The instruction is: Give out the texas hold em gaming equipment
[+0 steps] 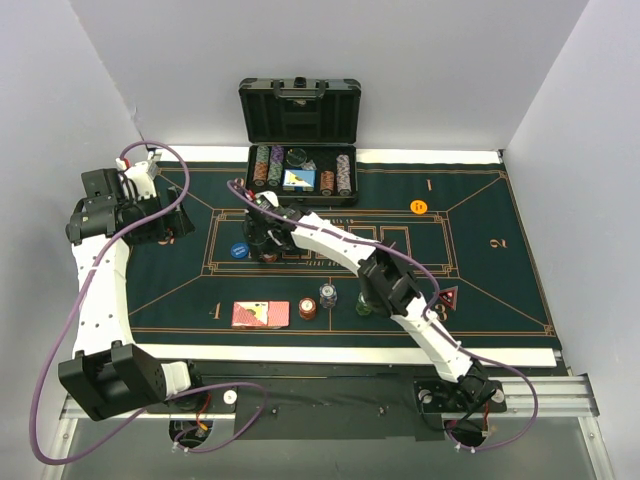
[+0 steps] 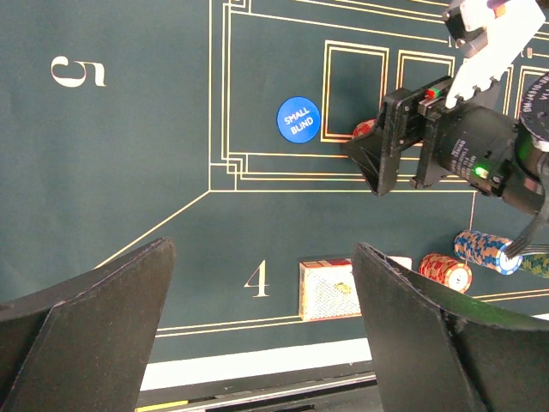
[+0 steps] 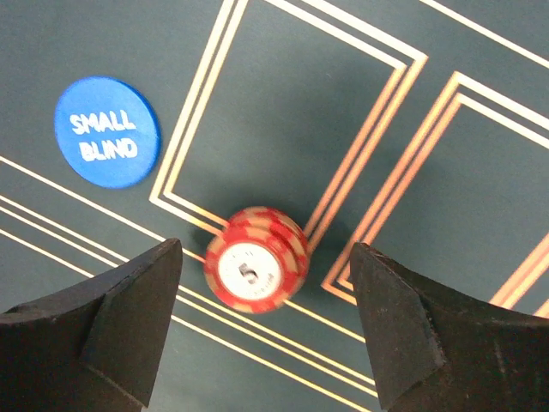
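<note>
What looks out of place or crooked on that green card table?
Nothing is spilled or broken. One mild oddity: the red chip stack below the open right pincer straddles the gold printed lines instead of sitting neatly to one side of them, and its chips look slightly staggered.

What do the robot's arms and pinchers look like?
The left arm and right arm are made of white tube pieces joined by chunky black joints. A purple cable runs along each one. The left gripper and right gripper each have two black wedge-shaped fingers. A tiny green light glows on the right wrist.
</note>
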Motion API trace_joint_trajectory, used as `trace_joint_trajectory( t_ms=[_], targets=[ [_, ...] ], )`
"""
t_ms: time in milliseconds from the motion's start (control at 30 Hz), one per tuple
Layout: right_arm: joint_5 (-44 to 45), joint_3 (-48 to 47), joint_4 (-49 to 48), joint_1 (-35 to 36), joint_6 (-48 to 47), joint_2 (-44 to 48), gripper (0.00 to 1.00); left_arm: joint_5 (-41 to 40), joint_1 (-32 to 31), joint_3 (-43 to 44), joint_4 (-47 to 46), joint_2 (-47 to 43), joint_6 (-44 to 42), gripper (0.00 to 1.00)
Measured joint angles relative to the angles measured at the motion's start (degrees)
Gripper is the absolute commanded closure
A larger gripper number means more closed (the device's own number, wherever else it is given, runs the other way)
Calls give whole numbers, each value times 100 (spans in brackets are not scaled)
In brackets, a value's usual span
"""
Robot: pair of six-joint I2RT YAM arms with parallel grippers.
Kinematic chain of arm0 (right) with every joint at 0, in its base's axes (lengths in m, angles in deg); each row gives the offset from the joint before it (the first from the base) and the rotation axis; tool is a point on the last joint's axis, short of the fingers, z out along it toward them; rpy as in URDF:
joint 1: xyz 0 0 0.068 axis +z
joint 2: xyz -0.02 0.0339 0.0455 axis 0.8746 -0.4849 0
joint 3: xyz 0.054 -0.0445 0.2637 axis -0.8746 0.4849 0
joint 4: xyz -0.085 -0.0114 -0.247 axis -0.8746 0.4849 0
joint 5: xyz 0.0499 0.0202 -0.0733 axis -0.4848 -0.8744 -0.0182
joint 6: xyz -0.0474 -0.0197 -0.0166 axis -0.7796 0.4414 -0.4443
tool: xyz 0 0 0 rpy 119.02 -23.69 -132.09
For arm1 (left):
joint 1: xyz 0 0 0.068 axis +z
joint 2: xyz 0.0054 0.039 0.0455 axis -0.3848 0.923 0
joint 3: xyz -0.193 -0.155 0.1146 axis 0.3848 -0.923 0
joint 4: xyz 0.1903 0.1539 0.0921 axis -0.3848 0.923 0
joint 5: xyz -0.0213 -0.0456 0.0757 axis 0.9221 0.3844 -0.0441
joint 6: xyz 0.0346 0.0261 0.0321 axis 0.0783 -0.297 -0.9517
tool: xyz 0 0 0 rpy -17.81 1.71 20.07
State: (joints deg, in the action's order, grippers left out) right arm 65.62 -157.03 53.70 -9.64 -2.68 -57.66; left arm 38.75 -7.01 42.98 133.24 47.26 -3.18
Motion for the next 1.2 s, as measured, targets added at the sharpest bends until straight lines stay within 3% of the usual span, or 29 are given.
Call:
trace_joint_trajectory(
  t_ms=[133, 333, 600, 833, 1200],
  targets=[
    [186, 647, 57, -31, -35, 590, 18, -4, 0, 0, 0, -15, 2, 4],
    [627, 1921, 85, 66, -33, 2302, 14, -9, 17, 0, 4, -46, 4, 4],
    [1141, 3556, -59, 992, 20, 4022, 14, -13, 24, 0, 52, -197, 4, 4],
    [1193, 4813, -39, 1281, 140, 4172, 14, -11, 24, 0, 131, -304, 2, 4],
    [1139, 4618, -184, 1233, -125, 3834, 18, -20, 26, 4, 195, -345, -2, 4]
  ],
)
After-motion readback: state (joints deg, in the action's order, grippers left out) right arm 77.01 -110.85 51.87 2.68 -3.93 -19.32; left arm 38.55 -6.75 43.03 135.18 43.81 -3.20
